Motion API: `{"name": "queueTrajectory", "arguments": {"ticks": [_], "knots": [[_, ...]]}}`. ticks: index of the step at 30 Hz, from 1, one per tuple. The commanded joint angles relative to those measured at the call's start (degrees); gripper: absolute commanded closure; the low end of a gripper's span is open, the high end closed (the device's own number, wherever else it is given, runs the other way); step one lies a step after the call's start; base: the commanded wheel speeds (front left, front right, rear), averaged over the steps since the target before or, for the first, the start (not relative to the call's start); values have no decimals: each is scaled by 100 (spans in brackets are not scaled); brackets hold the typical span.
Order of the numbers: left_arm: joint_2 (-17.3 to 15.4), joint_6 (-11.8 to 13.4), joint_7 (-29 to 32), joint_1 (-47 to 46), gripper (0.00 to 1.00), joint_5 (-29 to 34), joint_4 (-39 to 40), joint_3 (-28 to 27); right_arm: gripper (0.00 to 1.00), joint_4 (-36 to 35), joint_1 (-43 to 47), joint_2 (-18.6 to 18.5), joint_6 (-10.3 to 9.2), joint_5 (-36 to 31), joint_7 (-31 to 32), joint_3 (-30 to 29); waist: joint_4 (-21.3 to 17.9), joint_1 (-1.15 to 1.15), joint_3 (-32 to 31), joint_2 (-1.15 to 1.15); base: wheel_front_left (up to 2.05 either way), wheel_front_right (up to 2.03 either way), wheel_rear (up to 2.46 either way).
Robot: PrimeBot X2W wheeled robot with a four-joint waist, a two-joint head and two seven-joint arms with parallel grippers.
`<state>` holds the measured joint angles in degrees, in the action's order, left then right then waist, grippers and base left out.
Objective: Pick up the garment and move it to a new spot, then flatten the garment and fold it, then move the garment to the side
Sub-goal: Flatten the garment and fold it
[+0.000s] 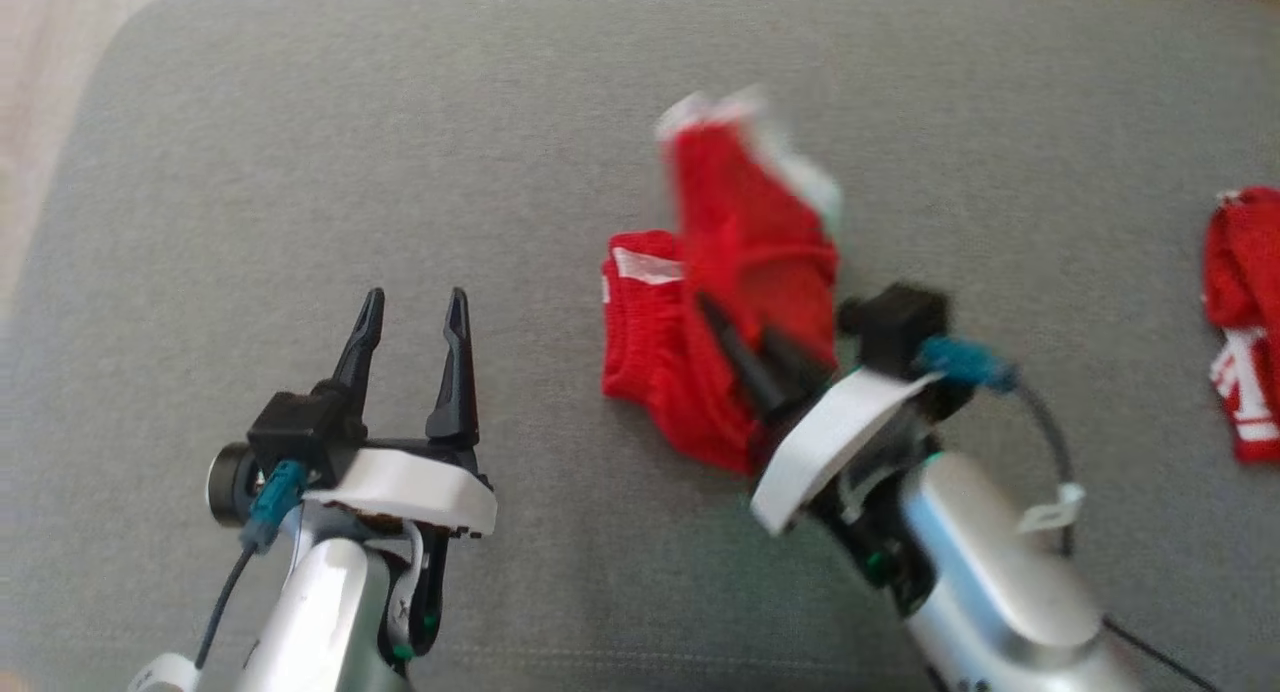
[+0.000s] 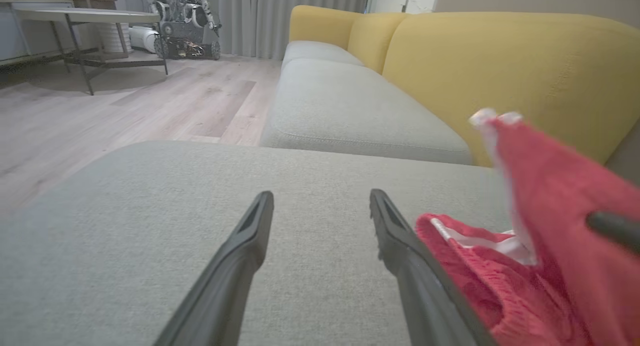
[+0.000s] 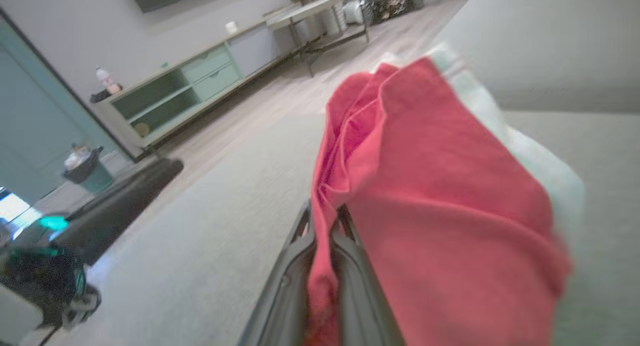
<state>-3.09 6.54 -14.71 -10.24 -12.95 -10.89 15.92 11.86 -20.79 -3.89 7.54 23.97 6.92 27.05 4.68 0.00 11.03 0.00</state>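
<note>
Folding: the right gripper (image 1: 737, 320) pinches the red shorts (image 1: 650, 352) tight. The left gripper (image 1: 415, 300) is wide open, empty. Next, I think: let go of them.

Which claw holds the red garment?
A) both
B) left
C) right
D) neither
C: the right claw is shut on a fold of the garment, lifting part of it, while the left claw stands open and empty.
</note>
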Motion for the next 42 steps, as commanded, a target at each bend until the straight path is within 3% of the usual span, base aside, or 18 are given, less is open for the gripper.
{"name": "queueTrajectory", "arguments": {"ticks": [1, 8, 9, 10, 11, 20, 25, 33, 42], "knots": [[-32, 6, -29, -82, 0, -49, 168, -168, 100, 3, -113, 100, -5, 141, 32, 333, 174, 0, 4, 0, 0, 0, 0], [-10, 45, -29, -21, 0, -111, 185, -142, 100, 783, -127, 101, -5, 422, -48, 936, 392, 0, 53, 0, 0, 0, 0], [-8, 52, -29, -18, 0, -113, 193, -147, 88, 844, -149, 101, -5, 437, -82, 961, 393, 0, 63, 0, 0, 0, 0], [-7, 61, -29, -16, 0, -113, 201, -155, 50, 898, -180, 101, -5, 425, -116, 980, 385, 0, 72, 0, 0, 0, 0], [-5, 77, -29, -9, 0, -113, 214, -183, 0, 929, -255, 101, -5, 402, -229, 1035, 349, 0, 76, 0, 0, 0, 0], [-26, 79, -29, -45, 0, -26, 248, -271, 0, 154, -452, 32, -5, 185, -1255, 1026, 59, 0, 39, 0, 0, 0, 0], [-88, 75, -29, -33, 0, 29, 289, -345, 0, -207, -84, -234, -5, -79, -1407, 25, -105, 0, 1, 0, 0, 0, 0], [-181, 85, -29, 51, 0, 104, 373, -385, 0, -678, 902, -424, -5, -700, -1148, -1722, -343, 0, -20, 0, 0, 0, 0], [-245, 91, -29, 89, 0, 125, 381, -360, 0, -1198, 1427, -337, -5, -1005, -870, -2315, -469, 0, 20, 0, 0, 0, 0]]}}
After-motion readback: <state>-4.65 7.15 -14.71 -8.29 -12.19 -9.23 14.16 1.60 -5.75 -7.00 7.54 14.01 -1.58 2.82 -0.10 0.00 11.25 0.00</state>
